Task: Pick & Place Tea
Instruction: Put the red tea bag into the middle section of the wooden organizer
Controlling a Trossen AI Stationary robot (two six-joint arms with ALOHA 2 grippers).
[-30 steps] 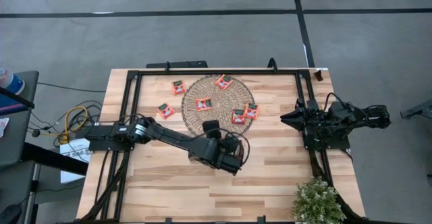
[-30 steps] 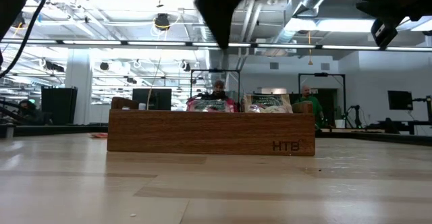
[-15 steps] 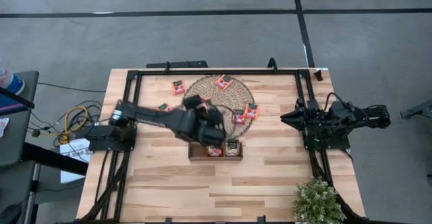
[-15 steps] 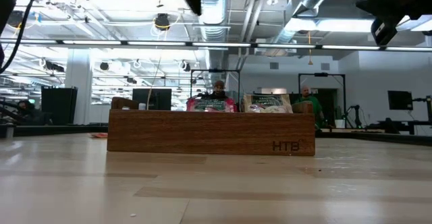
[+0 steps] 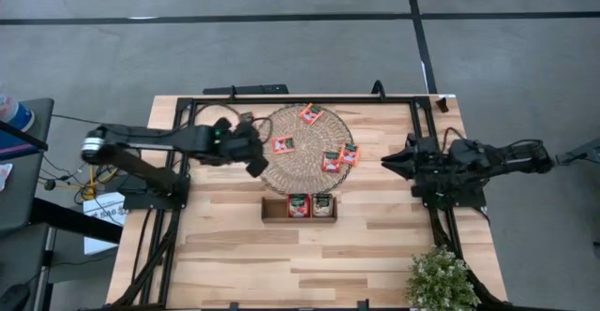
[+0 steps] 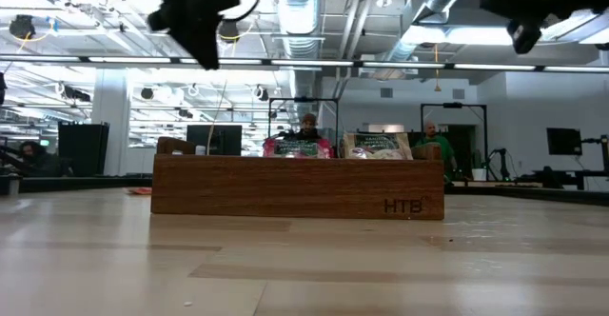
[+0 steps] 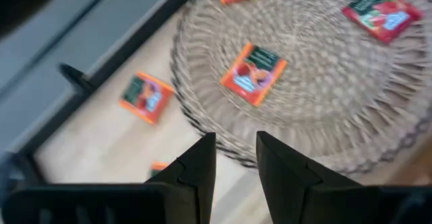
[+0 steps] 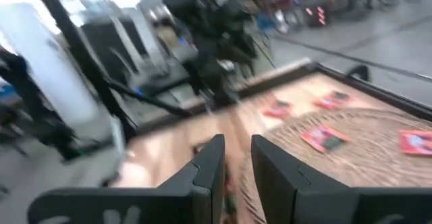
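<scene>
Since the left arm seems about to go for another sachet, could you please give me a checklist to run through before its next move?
1. Left gripper empty, fingers slightly apart: ok.
2. Left gripper near a target: ok; it hangs at the woven mat's left edge, a tea sachet just ahead.
3. Sachets left to pick: ok; four on the mat, at least one beside it.
4. Free room in the wooden tray: ok; left compartment looks empty.
5. Right gripper out of the way: ok; at the right edge, but starting to move.
</scene>
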